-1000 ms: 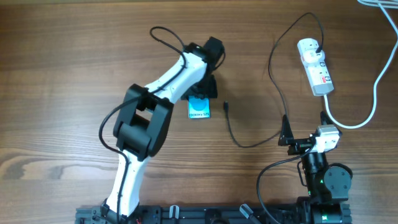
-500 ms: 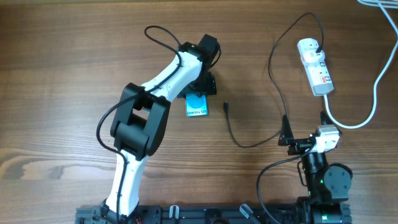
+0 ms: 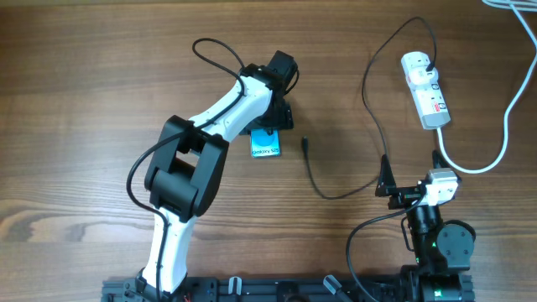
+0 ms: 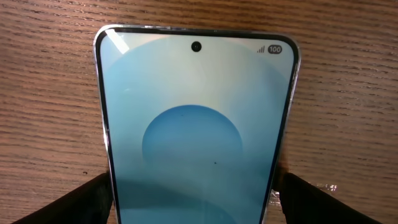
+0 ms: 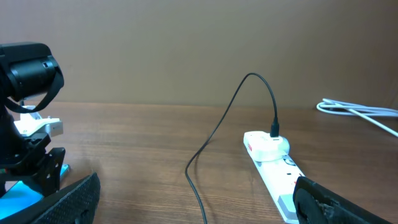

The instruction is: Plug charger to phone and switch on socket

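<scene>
From above, the left arm (image 3: 210,143) reaches out to the middle of the counter (image 3: 84,84). Its claw (image 3: 270,127) sits over the far end of the phone (image 3: 267,148), which lies flat with its bright blue screen up and a white text strip at the near end. Just to the right of the phone, apart from it, lies the loose tip of the charger (image 3: 305,144). Its thin black cable loops toward the right arm (image 3: 428,226), then climbs to the socket (image 3: 425,91) at the far right, where its plug sits in the far end. A thick white cord (image 3: 495,151) curls away from the socket's near end.

The left wrist camera looks straight down the phone (image 4: 196,124). The claw (image 4: 196,186) is closing on it across its width, one finger beside each long edge.

From the right wrist camera, the right claw (image 5: 196,186) is spread wide and holds nothing, its fingers (image 5: 68,199) low at either side of the picture. Ahead to the right lies the socket (image 5: 273,162) with the charger (image 5: 211,143) arching up out of it – and far left, a sliver of blue phone (image 5: 18,190) under the other arm.
</scene>
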You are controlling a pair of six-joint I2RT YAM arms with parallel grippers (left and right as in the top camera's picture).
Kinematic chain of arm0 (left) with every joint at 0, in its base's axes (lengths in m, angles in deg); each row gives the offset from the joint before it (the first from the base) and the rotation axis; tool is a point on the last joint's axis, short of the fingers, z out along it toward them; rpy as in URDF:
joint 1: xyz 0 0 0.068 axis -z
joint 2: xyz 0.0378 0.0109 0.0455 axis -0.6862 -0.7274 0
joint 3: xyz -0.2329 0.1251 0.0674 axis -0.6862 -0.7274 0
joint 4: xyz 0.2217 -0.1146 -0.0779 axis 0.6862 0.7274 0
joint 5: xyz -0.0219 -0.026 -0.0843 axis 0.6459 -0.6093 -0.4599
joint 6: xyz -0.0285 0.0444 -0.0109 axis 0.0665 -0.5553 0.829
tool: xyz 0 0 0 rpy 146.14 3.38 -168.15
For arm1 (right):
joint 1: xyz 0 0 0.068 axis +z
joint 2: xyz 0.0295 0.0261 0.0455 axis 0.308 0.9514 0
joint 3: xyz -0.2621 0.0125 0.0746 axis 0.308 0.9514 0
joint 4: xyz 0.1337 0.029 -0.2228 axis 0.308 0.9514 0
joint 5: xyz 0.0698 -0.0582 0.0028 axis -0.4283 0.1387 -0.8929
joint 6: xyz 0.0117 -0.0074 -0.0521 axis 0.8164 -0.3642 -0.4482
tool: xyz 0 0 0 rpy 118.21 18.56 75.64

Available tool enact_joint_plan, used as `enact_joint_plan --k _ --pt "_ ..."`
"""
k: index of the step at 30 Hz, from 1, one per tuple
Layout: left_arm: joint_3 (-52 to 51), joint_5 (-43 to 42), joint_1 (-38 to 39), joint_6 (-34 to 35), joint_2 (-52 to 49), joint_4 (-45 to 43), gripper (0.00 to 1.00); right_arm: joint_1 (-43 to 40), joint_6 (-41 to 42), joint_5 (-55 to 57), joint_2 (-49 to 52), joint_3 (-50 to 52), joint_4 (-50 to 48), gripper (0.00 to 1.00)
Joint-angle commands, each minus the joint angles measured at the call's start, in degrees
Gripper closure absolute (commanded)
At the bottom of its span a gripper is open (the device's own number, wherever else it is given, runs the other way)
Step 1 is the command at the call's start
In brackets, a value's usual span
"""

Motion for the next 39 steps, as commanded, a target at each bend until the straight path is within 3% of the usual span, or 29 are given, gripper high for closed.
enact_joint_plan --k 1,4,20,39 --pt "-2.64 -0.28 1.05 0.94 -2.16 0.28 0.19 0.22 0.13 0.76 -0.24 0.07 -0.2 0.0" --pt "-2.64 -0.31 0.74 0.94 -2.16 0.37 0.29 0.22 0.13 0.76 -0.24 0.07 -0.2 0.0" --pt "-2.58 -0.33 -0.33 0.96 -1.73 1.38 0.32 0.22 0.13 0.76 -0.24 0.07 -0.2 0.0" --pt "-2.58 -1.27 -2.47 0.96 7.87 4.5 0.34 0.22 0.11 0.76 -0.24 0.07 -0.17 0.0"
